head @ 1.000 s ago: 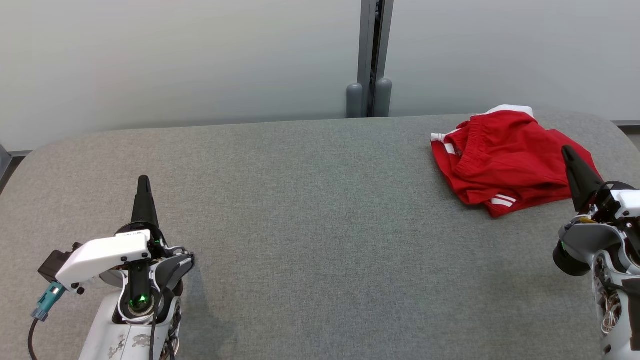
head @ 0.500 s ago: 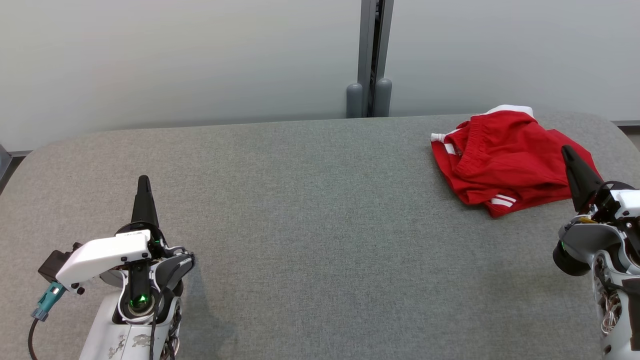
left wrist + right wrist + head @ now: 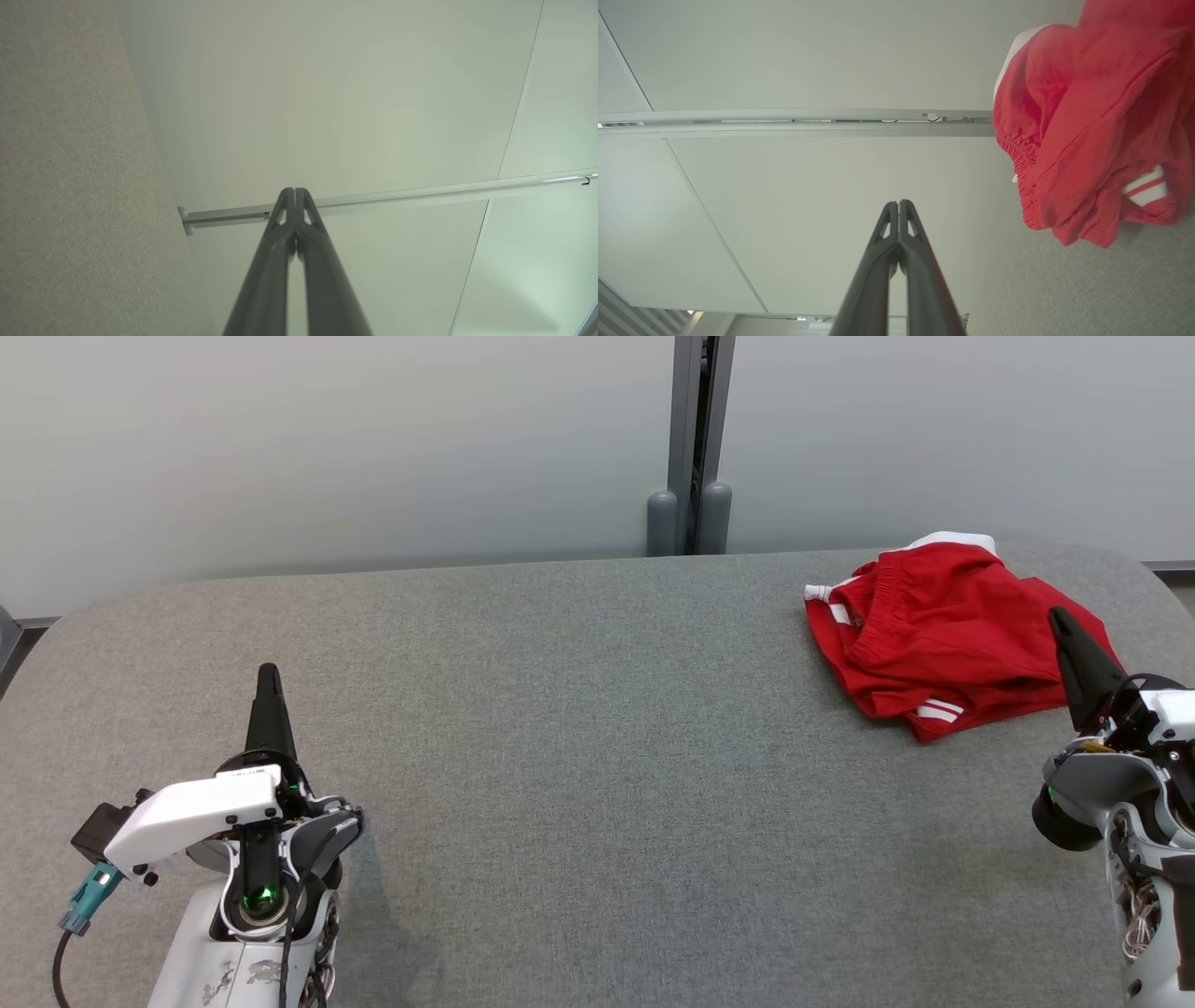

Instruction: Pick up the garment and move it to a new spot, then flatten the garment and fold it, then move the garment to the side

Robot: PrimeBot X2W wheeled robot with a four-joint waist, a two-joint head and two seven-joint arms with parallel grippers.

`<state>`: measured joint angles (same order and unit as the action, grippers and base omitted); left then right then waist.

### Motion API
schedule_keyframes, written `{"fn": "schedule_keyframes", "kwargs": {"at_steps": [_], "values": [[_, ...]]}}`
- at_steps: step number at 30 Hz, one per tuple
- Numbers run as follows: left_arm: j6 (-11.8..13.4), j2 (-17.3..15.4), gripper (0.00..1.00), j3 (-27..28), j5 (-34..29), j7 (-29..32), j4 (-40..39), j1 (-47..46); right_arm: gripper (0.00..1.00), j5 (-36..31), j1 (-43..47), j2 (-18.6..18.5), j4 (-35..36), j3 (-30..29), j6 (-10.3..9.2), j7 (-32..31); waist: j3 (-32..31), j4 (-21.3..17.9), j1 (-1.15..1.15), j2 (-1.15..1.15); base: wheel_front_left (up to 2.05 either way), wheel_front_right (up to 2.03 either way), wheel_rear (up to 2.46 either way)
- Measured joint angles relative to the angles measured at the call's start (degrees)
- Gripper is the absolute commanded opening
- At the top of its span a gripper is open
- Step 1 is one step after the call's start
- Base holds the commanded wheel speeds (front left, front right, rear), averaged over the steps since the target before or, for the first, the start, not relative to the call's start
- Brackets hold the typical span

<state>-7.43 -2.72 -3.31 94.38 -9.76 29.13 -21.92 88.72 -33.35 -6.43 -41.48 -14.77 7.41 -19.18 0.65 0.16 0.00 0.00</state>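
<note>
The right hand [image 3: 1058, 614], clenched and empty, hides a strip along the right side of the garment [image 3: 934, 635] in the head view, its arm cut off at the edge; the lettering [image 3: 246, 772] on the left wrist is too small to read. The left hand [image 3: 269, 670] is clenched and empty too, well apart. The garment, red with white stripes and a gathered waistband, lies crumpled at the far right of the desk [image 3: 597, 756].

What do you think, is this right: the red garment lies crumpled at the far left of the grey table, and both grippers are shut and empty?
Not quite. The head view shows the red garment crumpled at the far right of the grey table, near the right gripper. The rest holds: it and the left gripper are shut and empty.
</note>
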Motion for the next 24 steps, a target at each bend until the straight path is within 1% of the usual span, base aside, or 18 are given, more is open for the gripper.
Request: {"fn": "schedule_keyframes", "kwargs": {"at_steps": [24], "values": [[0.0, 0.0, 0.0, 0.0, 0.0, 0.0, 0.0, 0.0, 0.0, 0.1, 0.0, -0.1, 0.0, 0.2, 0.0, 0.0, 0.0, 0.0, 0.0, 0.0, 0.0, 0.0, 0.0]]}}
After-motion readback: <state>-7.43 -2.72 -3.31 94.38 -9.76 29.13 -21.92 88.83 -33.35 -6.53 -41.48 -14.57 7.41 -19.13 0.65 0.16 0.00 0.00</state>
